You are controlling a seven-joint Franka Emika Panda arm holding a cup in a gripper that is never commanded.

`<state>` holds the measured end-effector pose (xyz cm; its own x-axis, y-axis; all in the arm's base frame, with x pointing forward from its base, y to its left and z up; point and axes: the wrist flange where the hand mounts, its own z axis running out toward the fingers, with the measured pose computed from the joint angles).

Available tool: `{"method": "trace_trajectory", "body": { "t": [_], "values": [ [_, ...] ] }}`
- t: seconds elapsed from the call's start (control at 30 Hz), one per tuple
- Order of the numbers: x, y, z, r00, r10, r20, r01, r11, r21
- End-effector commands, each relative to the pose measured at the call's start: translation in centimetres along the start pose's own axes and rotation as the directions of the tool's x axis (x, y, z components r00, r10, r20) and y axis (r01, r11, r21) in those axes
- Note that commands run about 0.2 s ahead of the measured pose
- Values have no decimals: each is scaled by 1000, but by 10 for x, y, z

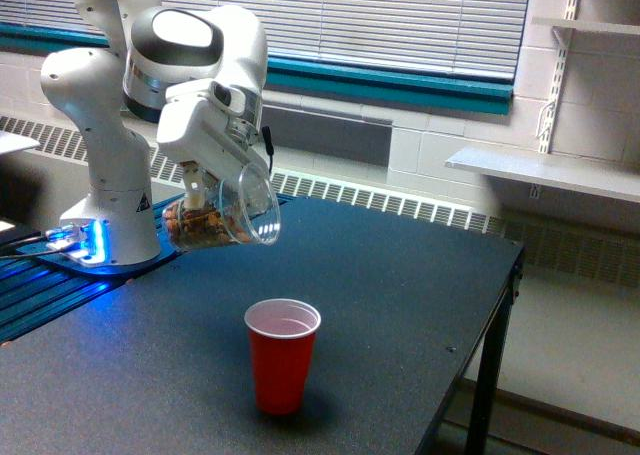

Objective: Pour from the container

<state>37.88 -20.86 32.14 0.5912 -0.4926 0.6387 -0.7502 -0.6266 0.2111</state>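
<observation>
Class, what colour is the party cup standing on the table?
Red outside, pale pinkish-white inside; the red party cup shows clearly in the exterior view.

Single exterior view, off-arm, raised, looking down across the surface [380,275] toward the blinds [400,15]. Mid-range; arm base [110,235] at the view's left.
</observation>
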Motion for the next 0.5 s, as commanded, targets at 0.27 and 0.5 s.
{"method": "trace_trajectory", "body": {
  "t": [0.27,0.5],
  "values": [
    [-9,-6,9,998,-55,33,57,997,-45],
    [-9,-12,15,995,-88,52,91,993,-71]
  ]
}}
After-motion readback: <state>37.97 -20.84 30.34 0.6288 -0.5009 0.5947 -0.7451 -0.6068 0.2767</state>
